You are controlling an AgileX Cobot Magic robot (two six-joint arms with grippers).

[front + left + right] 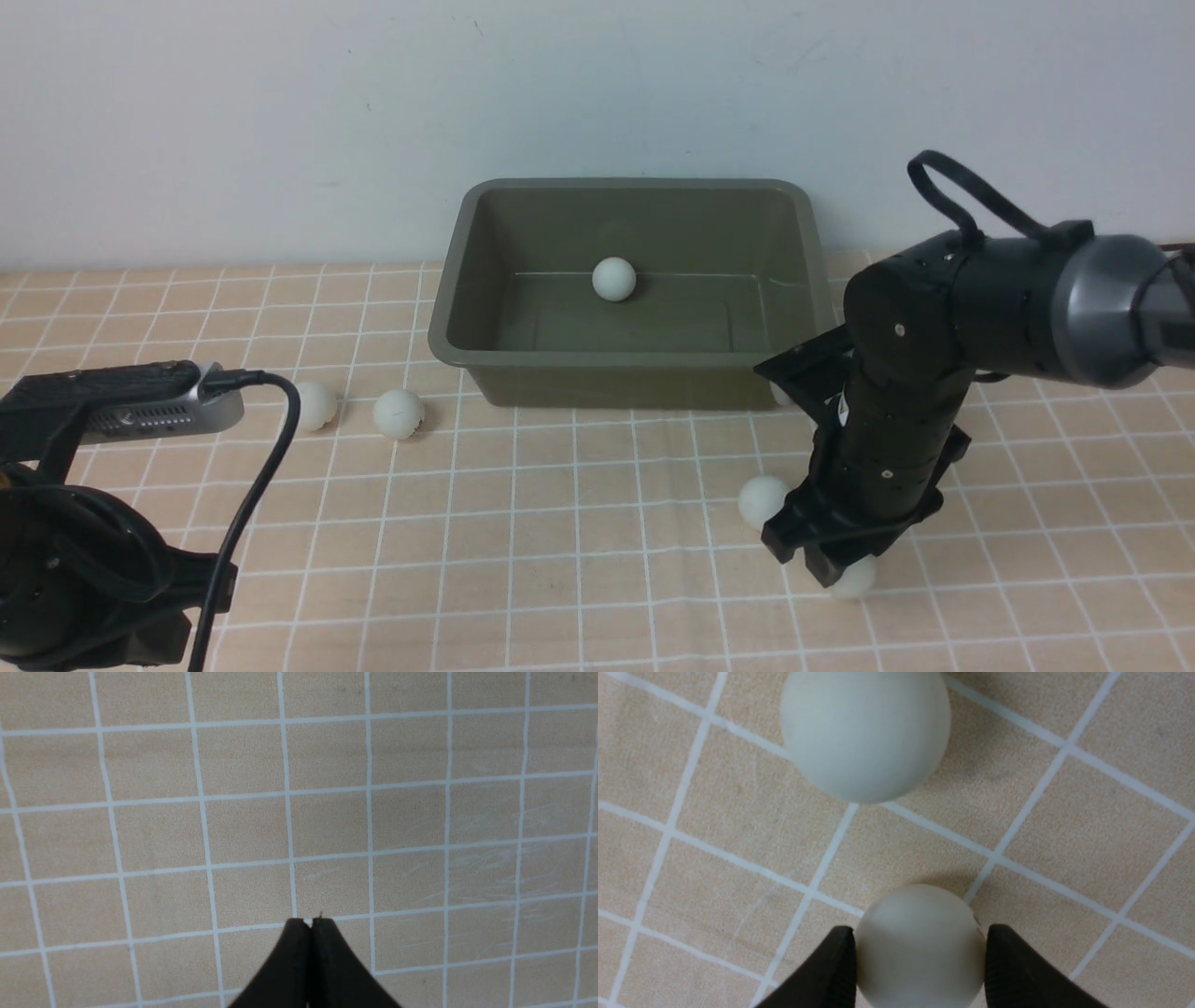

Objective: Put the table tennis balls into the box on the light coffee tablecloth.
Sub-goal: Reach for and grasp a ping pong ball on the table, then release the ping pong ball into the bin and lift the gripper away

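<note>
A white ball (920, 947) on the tablecloth (714, 835) sits pinched between the right gripper (920, 935) fingers, with a second ball (865, 732) near it. A third ball (613, 278) lies in the box (476, 280). The left gripper (310, 921) fingers are pressed together.

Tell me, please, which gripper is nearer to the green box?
Right. The right gripper is just in front of the box, by its right corner, jaws against a ball on the cloth. The left gripper, shut, hangs over cloth well off to the front left.

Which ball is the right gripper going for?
The front-right ball, nearest the robot: the only one between the fingers of the right gripper. Its neighbour lies untouched beside it.
</note>
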